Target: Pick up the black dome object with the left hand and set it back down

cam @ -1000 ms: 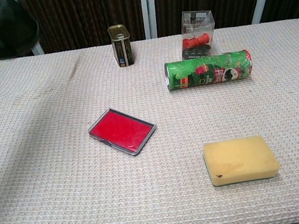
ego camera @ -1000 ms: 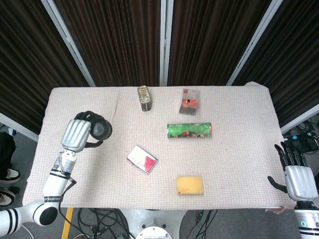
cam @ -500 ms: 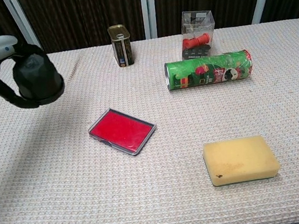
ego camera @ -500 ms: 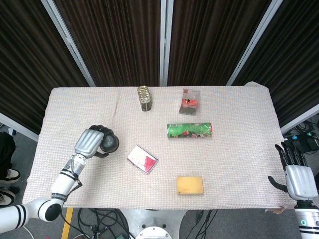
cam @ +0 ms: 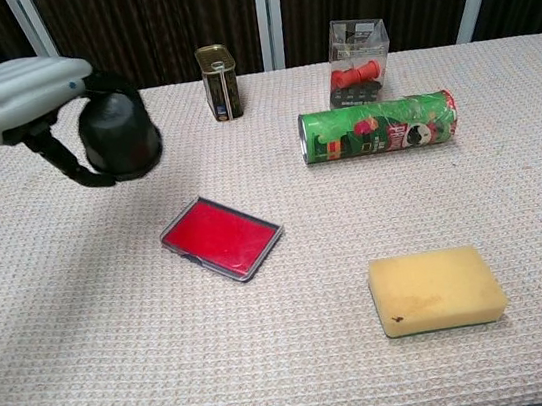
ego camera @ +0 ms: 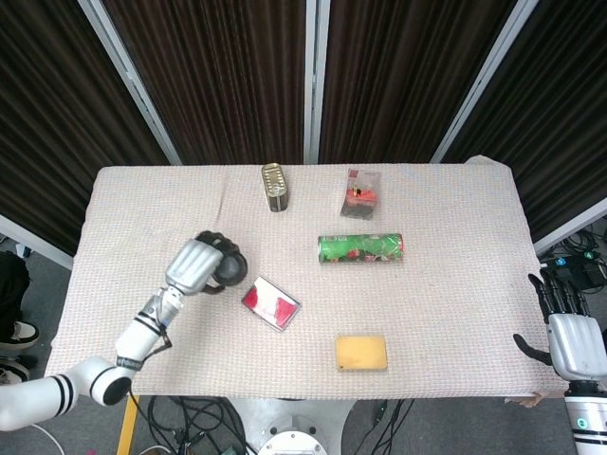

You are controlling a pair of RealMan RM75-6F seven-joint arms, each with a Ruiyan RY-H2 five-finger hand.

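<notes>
Left hand: wrapping fingers round the black dome, gripping it; over the last 1 s it's been carrying the dome from the far-left table area toward the middle, now sitting just left of the red case.
Meaning for task: pick-up looks done; set-down still pending. Dome appears to be hovering above the cloth in chest view, w/ a shadow beneath, tho contact can't be fully ruled out. Judging next step = lowering + releasing.
Left arm pose: reaching out from the near-left corner diagonally over the table; back of hand facing up, fingers curling down over the dome's top and side, thumb hooking beneath on the near side.
Table: covered w/ a pale woven cloth, carrying everything below; nothing else has shifted.
Right hand: idling off the table's near-right edge, fingers spread + holding nothing; sitting slightly further right in frame than 0.5 s ago.
Green tube: lying on its side, right of centre.
Yellow sponge: lying flat, near-right.
Red case: lying flat, nearest obstacle, just beside the dome in head view; needing clearance when setting down.
Clear box: standing at the back, red item inside.
Tin: standing upright at the back, well apart from the dome.
</notes>
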